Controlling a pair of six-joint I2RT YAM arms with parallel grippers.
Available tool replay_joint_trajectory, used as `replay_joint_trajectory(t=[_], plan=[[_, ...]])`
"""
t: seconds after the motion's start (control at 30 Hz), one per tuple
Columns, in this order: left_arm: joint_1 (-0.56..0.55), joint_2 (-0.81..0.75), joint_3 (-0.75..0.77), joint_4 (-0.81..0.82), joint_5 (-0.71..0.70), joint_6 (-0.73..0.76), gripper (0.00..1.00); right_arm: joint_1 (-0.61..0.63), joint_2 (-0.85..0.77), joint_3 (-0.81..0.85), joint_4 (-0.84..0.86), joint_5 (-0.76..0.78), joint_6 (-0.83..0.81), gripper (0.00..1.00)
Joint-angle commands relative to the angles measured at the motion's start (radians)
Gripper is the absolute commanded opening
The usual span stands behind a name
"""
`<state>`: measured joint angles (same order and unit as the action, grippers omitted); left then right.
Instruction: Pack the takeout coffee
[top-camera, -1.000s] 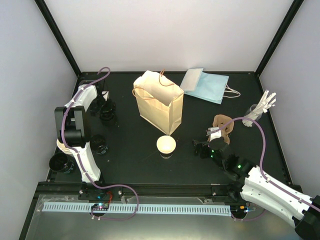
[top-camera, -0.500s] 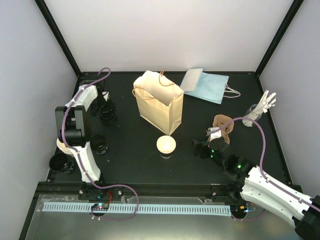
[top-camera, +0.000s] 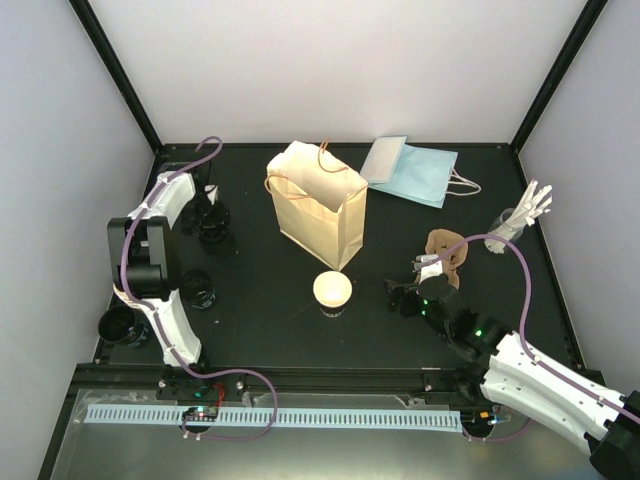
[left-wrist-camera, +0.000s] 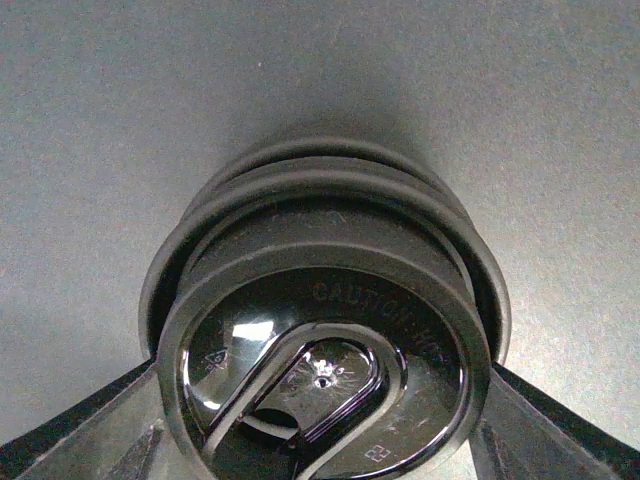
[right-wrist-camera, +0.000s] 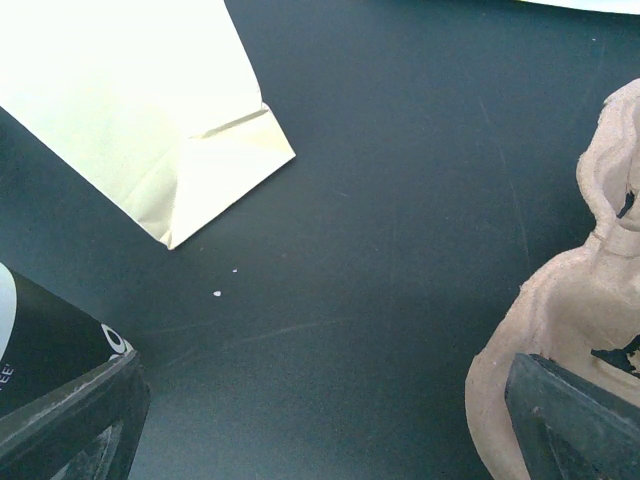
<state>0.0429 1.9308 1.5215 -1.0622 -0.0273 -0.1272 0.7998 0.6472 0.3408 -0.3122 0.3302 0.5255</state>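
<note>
At the back left of the table (top-camera: 270, 330), we see the left gripper (top-camera: 208, 210) lowered onto a stack of black lids (top-camera: 216, 230). In the wrist view the top lid (left-wrist-camera: 325, 400) fills the space between its fingers (left-wrist-camera: 95, 435). One finger sits on each side, right against the rim. The jaws are a lid's width apart, and we cannot tell whether they clamp the lid or only touch it. More lids nest underneath.

The coffee cup (top-camera: 332, 289) stands upright mid-table with no lid on. It is just in front of the near corner of the tan paper bag (top-camera: 315, 205) and apart from both grippers. The bag is upright with its mouth open.

The right gripper (top-camera: 408, 297) sits low to the right of the cup, jaws wide apart with nothing between them. Its wrist view shows only bare table between the fingers (right-wrist-camera: 70, 420). The brown pulp carrier (top-camera: 447, 250) is just beside it on the right.

A blue bag (top-camera: 410, 170) lies flat at the back right. A white bundle (top-camera: 525, 210) at the far right is too small to identify. Two dark round items (top-camera: 197, 288) sit on the table's left side, beside the left arm.
</note>
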Motion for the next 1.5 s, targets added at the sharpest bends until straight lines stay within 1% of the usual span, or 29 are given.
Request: replay_joint_trajectory(t=[0.0,0.2,0.4,0.5,0.63,0.77,0.87,1.0,1.13,1.27,1.37,1.47], plan=[[-0.011,-0.088,-0.010,-0.034,-0.019,-0.018,0.75,-0.006,0.002,0.014,0.038,0.002,-0.001,1.00],[-0.015,-0.150,-0.008,-0.064,-0.021,-0.020,0.75,-0.007,0.002,0.014,0.038,0.002,-0.002,1.00],[-0.053,-0.255,-0.044,-0.083,0.029,-0.029,0.75,-0.005,0.003,0.014,0.039,0.002,-0.001,1.00],[-0.091,-0.342,-0.083,-0.080,0.067,-0.040,0.75,-0.006,0.005,0.014,0.039,0.001,-0.002,1.00],[-0.162,-0.509,-0.164,-0.065,0.139,-0.067,0.76,-0.005,0.009,0.015,0.039,0.002,-0.002,1.00],[-0.293,-0.668,-0.278,-0.017,0.219,-0.111,0.76,-0.006,0.011,0.019,0.034,-0.003,-0.001,1.00],[-0.424,-0.747,-0.360,0.019,0.274,-0.174,0.76,-0.007,0.005,0.028,0.015,-0.020,0.003,1.00],[-0.631,-0.816,-0.435,0.086,0.268,-0.256,0.76,-0.006,-0.006,0.038,-0.020,-0.054,0.022,1.00],[-0.774,-0.863,-0.486,0.187,0.197,-0.308,0.77,-0.006,-0.027,0.053,-0.068,-0.082,0.054,1.00],[-0.871,-0.850,-0.530,0.298,0.184,-0.303,0.77,-0.005,-0.046,0.084,-0.111,-0.096,0.066,1.00],[-0.930,-0.816,-0.531,0.329,0.135,-0.269,0.77,-0.005,-0.048,0.118,-0.146,-0.099,0.064,1.00],[-0.975,-0.766,-0.522,0.339,0.118,-0.219,0.77,-0.006,-0.038,0.151,-0.176,-0.098,0.056,1.00]])
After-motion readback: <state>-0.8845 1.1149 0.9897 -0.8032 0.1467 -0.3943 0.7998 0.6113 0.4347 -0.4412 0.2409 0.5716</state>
